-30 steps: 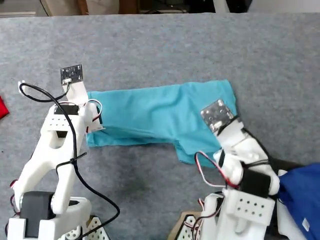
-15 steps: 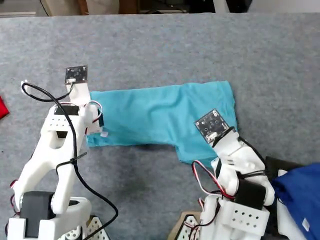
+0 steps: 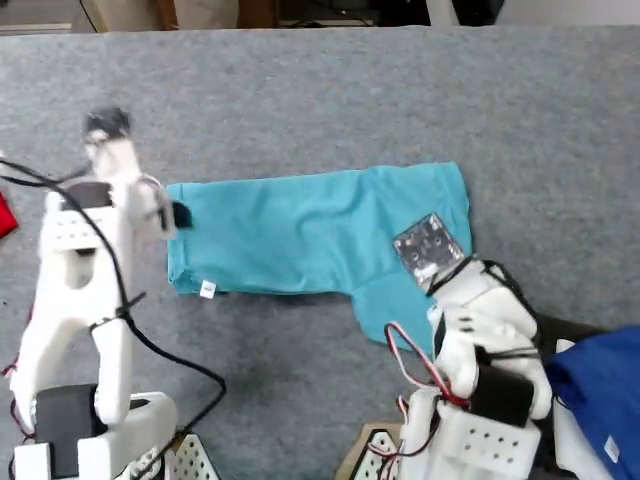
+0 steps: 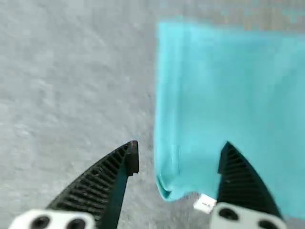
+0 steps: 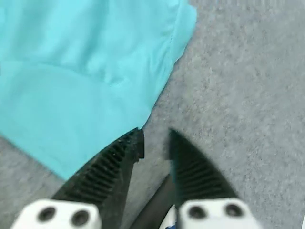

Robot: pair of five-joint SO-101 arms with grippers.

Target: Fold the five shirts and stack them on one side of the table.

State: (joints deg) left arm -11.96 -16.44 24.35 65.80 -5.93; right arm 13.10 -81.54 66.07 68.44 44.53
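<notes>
Drawn back off the teal shirt (image 3: 310,230), the left claw (image 4: 180,145) is held wide open and empty, the fold released. The right claw (image 5: 155,133) is kept barely parted, empty.

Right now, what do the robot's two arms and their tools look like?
Both are white blocky plastic. The left arm trails a black cable; the right arm has red and white wires and a grey square board. The left tool and right tool have black, ribbed, pointed fingers.
</notes>
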